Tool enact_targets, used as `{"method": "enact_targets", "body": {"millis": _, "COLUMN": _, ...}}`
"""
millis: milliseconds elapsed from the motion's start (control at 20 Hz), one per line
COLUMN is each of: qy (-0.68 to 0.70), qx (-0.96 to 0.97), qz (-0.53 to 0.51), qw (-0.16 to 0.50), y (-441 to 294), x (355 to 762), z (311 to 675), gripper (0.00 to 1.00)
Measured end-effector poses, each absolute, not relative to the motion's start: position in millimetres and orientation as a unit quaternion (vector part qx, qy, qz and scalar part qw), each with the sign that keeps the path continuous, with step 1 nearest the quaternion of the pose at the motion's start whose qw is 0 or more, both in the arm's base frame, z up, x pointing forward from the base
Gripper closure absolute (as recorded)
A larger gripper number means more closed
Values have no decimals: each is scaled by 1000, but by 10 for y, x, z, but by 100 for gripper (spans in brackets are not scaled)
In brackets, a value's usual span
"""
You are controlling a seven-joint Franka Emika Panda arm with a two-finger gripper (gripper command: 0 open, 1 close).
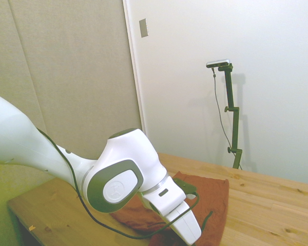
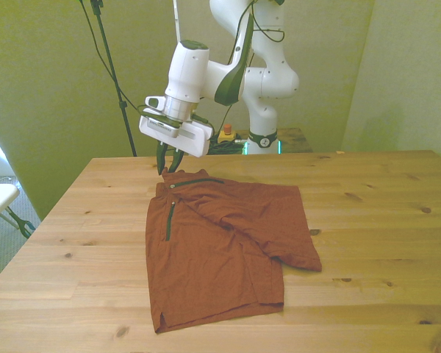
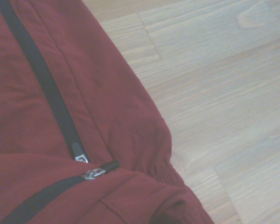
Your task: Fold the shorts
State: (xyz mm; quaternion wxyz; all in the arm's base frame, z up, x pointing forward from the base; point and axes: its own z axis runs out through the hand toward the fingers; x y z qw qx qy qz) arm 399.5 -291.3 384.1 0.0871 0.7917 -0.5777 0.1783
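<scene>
**Hand poised at the far corner of the shorts**

The shorts (image 2: 220,246) lie flat but wrinkled on the wooden tabletop (image 2: 375,220), towards the front view's left of its middle. Their long axis runs from the far corner under the hand down to the hem at the near edge. One leg reaches that near edge; the other is folded across and points to the front view's right. Two dark zips (image 2: 168,218) meet close to the far corner, one running down the side, the other across the top.

The hand (image 2: 169,160) hangs at that far corner, its dark fingers drawn narrow and pointing down at the cloth edge; whether they pinch the cloth cannot be told.

The tabletop is pale knotted planks. Plain greenish walls stand behind it.

The side view shows the white arm (image 1: 118,179) bulking over the shorts (image 1: 210,200) and the hand reaching down. Only the wrist view shows the zip pulls (image 3: 91,170) nearly touching, and the ribbed corner (image 3: 165,175) beside bare wood (image 3: 224,93).
</scene>
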Motion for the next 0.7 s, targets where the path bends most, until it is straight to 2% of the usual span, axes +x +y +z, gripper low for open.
{"method": "enact_targets", "body": {"millis": 300, "qy": -580, "qx": 787, "qz": 193, "qw": 84, "y": -2965, "x": 3948, "z": 4073, "gripper": 0}}
{"method": "enact_targets", "body": {"millis": 700, "qy": -560, "qx": 793, "qz": 223, "qw": 93, "y": -2591, "x": 3831, "z": 4847, "gripper": 0}}
